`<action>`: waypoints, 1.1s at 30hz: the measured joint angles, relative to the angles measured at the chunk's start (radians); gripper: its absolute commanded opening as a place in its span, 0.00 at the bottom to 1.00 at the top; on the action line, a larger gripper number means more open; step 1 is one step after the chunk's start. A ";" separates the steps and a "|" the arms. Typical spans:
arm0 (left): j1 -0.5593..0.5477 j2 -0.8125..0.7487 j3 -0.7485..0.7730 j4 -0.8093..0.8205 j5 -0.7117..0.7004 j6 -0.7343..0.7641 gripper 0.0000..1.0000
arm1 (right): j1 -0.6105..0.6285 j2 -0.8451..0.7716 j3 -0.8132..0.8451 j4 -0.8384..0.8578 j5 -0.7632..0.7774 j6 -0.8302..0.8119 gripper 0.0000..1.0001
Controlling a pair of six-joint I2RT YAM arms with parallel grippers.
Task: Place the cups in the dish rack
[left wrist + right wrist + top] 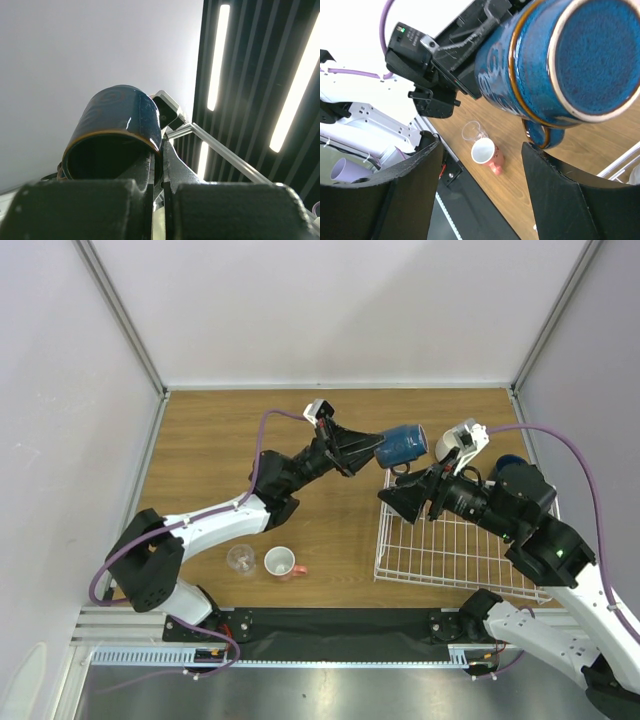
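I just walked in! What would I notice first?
A dark blue mug held sideways in mid-air by the left claw, between the two arms. The right claw gapes open beside it, by the white dish rack. A pink cup and clear glass sit near the left arm.

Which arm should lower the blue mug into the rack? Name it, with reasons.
Right, probably: the right gripper is open, facing the blue mug at the dish rack's far corner, while the left gripper pinches the mug's rim from outside the rack.
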 measured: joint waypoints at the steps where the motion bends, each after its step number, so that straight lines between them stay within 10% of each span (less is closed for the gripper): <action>1: 0.002 0.000 0.000 0.000 0.000 0.000 0.00 | 0.000 0.003 0.000 -0.003 -0.001 0.000 0.70; 16: 0.002 -0.055 0.000 -0.002 0.040 0.000 0.00 | -0.061 0.026 0.002 -0.079 -0.022 -0.023 0.71; 28: -0.047 -0.058 -0.004 0.001 0.030 -0.002 0.00 | -0.098 0.013 0.006 0.054 -0.129 0.002 0.52; 33: -0.048 -0.060 -0.010 0.016 0.000 -0.029 0.00 | -0.116 0.008 -0.023 0.109 -0.169 0.040 0.15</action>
